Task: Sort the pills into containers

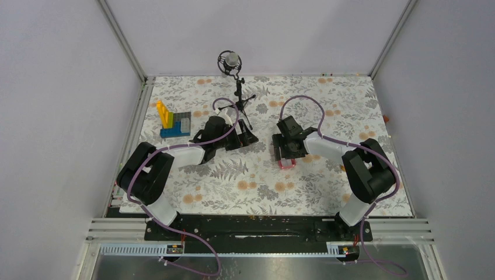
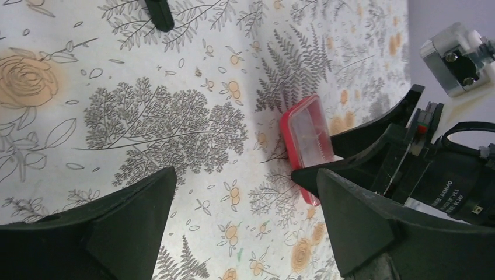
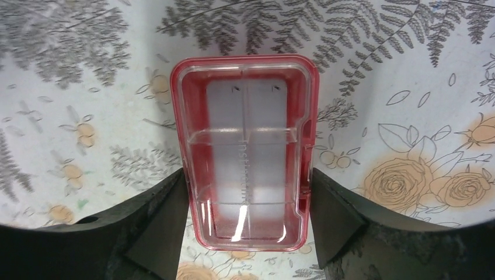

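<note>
A pink compartment box (image 3: 245, 151) with a clear lid lies flat on the flowered cloth, and it is the only container I see. My right gripper (image 3: 248, 201) straddles its near end, both pads pressed against its long sides. From above, the box (image 1: 286, 164) shows just below the right gripper (image 1: 286, 153). My left gripper (image 1: 244, 139) hovers over bare cloth to the left of the box, open, with nothing between its fingers (image 2: 140, 204). The left wrist view shows the box (image 2: 306, 131) beside my right arm's fingers. No pills are in view.
A blue, yellow and grey toy-brick block (image 1: 174, 123) stands at the back left. A black tripod stand (image 1: 238, 87) with a round head rises behind the left gripper; one leg (image 2: 159, 14) reaches into the left wrist view. White walls close in the cloth.
</note>
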You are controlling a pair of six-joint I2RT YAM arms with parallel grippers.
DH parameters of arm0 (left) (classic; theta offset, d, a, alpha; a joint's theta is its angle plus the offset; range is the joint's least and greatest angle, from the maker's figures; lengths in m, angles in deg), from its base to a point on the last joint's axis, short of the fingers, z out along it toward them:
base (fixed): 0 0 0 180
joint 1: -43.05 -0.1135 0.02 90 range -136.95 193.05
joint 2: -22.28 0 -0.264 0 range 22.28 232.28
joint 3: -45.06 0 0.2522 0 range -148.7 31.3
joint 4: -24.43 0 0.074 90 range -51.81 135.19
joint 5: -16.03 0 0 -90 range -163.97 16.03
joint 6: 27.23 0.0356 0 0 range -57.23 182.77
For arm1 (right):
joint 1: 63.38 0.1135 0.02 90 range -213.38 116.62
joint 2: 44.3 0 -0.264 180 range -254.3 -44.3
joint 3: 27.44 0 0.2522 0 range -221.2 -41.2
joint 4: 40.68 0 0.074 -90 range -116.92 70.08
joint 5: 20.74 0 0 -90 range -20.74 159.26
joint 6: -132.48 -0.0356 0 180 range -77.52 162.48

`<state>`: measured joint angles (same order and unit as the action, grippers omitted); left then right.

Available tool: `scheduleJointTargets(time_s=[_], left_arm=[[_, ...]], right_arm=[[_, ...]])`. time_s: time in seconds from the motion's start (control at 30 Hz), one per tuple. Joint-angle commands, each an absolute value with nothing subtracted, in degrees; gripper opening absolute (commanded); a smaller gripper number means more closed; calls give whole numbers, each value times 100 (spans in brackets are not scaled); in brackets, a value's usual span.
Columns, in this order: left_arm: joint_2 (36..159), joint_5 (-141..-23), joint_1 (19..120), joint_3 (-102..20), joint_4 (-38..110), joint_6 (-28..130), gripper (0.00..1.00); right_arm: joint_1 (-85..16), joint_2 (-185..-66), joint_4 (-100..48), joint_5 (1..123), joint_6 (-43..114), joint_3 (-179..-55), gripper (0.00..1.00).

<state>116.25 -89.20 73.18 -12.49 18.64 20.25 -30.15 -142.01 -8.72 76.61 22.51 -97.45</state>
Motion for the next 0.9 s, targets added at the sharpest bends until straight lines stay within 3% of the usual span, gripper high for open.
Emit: scheduleJointTargets(time_s=[0.0, 0.4, 0.73, 0.87], left_arm=[[11648, -9660, 7216, -1298, 1098, 1717, 92], [10516, -10733, 7028, -1614, 599, 1170, 91], [9826, -10797, 7029, -2489, 1011, 764, 91], [9784, -10723, 7030, -2717, 1408, 772, 91]], right_arm=[[-3035, -13538, -1045, 6886, 2397, -9883, 54], [-4005, -12428, -2597, 3168, 869, -9852, 44], [-4135, -12118, -5073, 2031, -1419, -10031, 38], [-4134, -12079, -5374, 1903, -1725, -10182, 38]])
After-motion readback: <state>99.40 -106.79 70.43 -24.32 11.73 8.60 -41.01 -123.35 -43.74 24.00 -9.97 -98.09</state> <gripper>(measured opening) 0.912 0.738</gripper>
